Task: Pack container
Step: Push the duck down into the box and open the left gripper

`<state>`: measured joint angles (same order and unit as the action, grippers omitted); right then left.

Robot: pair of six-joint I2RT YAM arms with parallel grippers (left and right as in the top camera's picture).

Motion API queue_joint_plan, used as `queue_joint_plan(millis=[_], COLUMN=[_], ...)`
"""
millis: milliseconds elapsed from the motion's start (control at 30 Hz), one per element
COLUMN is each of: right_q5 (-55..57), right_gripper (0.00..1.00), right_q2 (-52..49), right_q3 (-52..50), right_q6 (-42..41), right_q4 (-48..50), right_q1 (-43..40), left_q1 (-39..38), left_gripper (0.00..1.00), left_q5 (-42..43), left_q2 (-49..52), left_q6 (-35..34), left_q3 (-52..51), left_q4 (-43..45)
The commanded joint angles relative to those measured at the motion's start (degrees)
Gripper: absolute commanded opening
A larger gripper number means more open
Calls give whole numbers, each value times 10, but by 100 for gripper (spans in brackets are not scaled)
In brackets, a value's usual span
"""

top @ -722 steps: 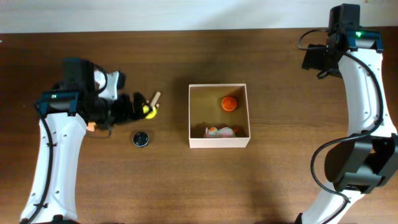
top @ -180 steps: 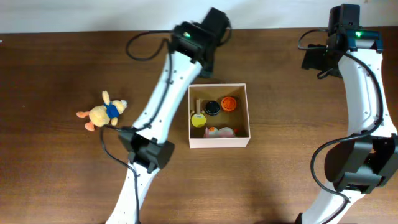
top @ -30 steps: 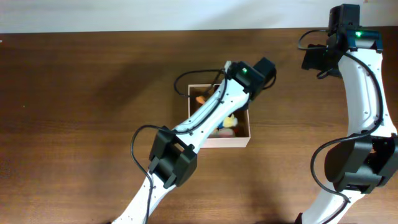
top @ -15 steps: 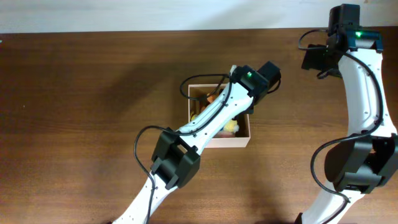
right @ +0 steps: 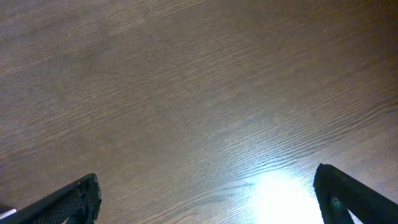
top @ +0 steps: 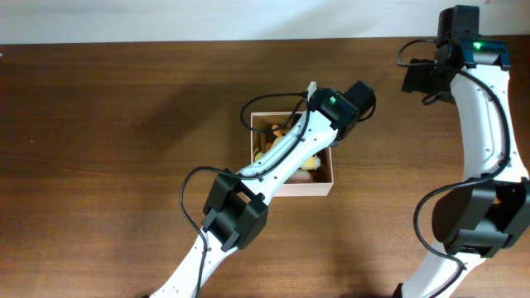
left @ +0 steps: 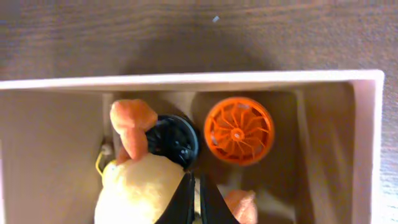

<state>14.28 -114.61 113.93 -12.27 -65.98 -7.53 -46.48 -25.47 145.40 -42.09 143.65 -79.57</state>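
Note:
The container point(top: 319, 189), a square pale-walled cardboard box, sits mid-table, and my left arm reaches over it from the front. In the left wrist view its rim point(left: 186, 79) frames a tan inside. In there lie an orange ribbed disc point(left: 239, 129), a black disc point(left: 174, 140) and a pinkish toy point(left: 242, 205). A yellow plush toy point(left: 140, 193) with orange feet hangs against my left gripper point(left: 195, 205). That gripper is shut, with a thin pale strip of the plush between its fingers. My right gripper point(right: 210, 190) is open above bare wood at the far right.
The right arm point(top: 480, 124) stands along the table's right side. The left arm's elbow point(top: 236, 219) hangs over the table in front of the box. A pale wall runs along the table's far edge point(top: 166, 40).
My left arm has shifted far to the right, to over the box, and the plush toy has moved with it. The right arm has not moved.

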Motion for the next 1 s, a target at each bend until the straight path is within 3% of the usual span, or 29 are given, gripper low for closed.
queue_joint_plan(millis=[0, 233, 900, 933, 967], right_q5=[3, 3, 3, 3, 3], right_gripper=[99, 99, 99, 99, 99], right_q2=[-1, -1, -1, -1, -1], right_q3=[-3, -3, -3, -3, -3], right_q6=[-9, -9, -9, -9, -9], right_q4=[0, 0, 0, 0, 0], right_q1=[-4, -4, -4, -4, -4], left_q1=[4, 20, 16, 16, 15], left_gripper=[2, 2, 2, 6, 37], left_q5=[-57, -67, -28, -28, -28], left_q2=[7, 7, 9, 9, 9], left_q6=[-5, -5, -5, -5, -5], left_q3=[1, 1, 0, 0, 0], left_q4=[10, 56, 7, 7, 9])
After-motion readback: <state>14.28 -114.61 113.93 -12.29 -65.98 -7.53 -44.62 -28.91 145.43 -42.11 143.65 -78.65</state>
